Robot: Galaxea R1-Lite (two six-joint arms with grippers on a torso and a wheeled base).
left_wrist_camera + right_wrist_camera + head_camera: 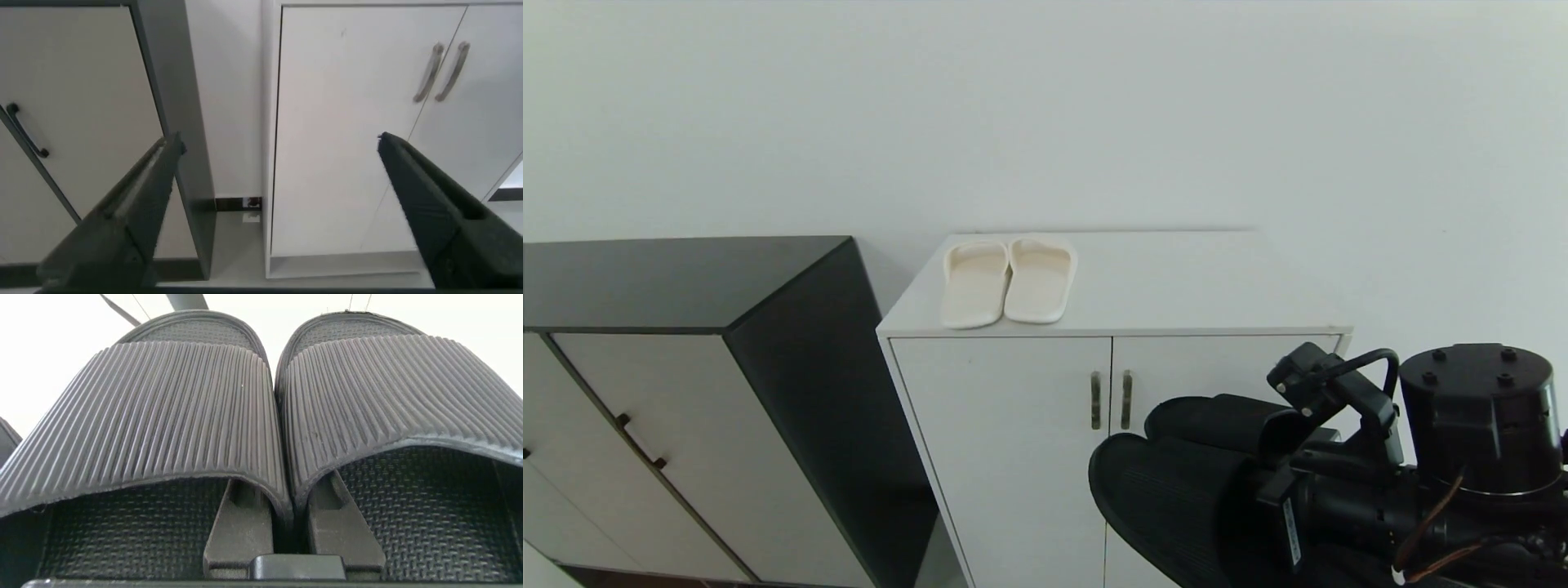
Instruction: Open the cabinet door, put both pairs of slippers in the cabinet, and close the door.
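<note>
Closed cabinet doors (1013,457) face the free left gripper (279,144), fingers apart, handles (441,72) just off its axis; the right gripper (286,527) has its fingers clamped on the black slippers (1176,490), toes cabinetward.

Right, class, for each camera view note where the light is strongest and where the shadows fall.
Head view: soft, even light; the cream slippers cast a faint shadow on the white cabinet, the gap beside the black cabinet is darkest. Left wrist view: sheen on the handles. Right wrist view: glaring white behind the black slippers, shade under their straps.
</note>
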